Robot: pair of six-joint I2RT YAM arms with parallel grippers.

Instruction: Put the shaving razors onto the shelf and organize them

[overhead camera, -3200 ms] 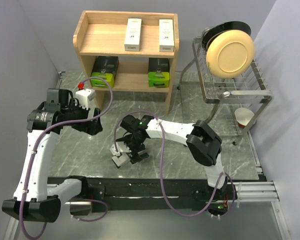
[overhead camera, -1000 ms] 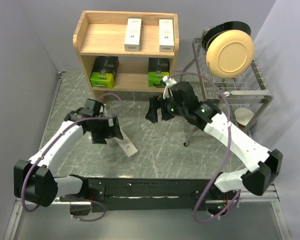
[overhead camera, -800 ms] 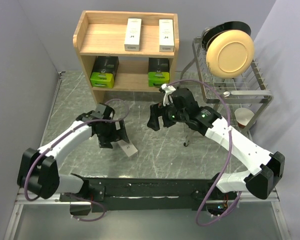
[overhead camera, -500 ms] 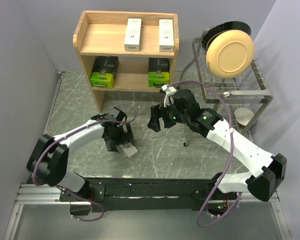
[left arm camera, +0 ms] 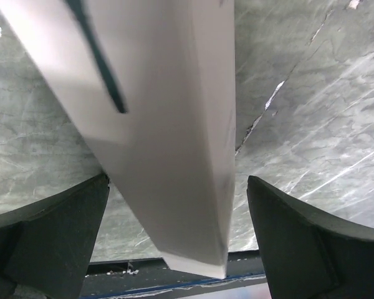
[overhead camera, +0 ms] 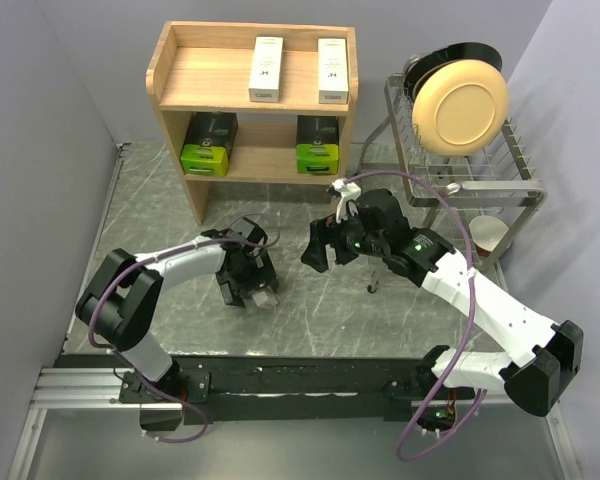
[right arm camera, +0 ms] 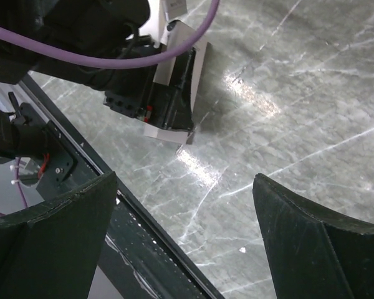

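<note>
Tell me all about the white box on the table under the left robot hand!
The white box is long and slim. It looks like plain cardboard, with a dark line of print on top. It lies on the grey marbled table, closed as far as shows. The left hand hangs right over it, open. Its dark fingers stand one on each side with gaps showing, so nothing grips it yet.

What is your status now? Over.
Left gripper open, astride white razor box on table. Right gripper open, empty. Shelf holds four packs. Nothing in the way.
</note>
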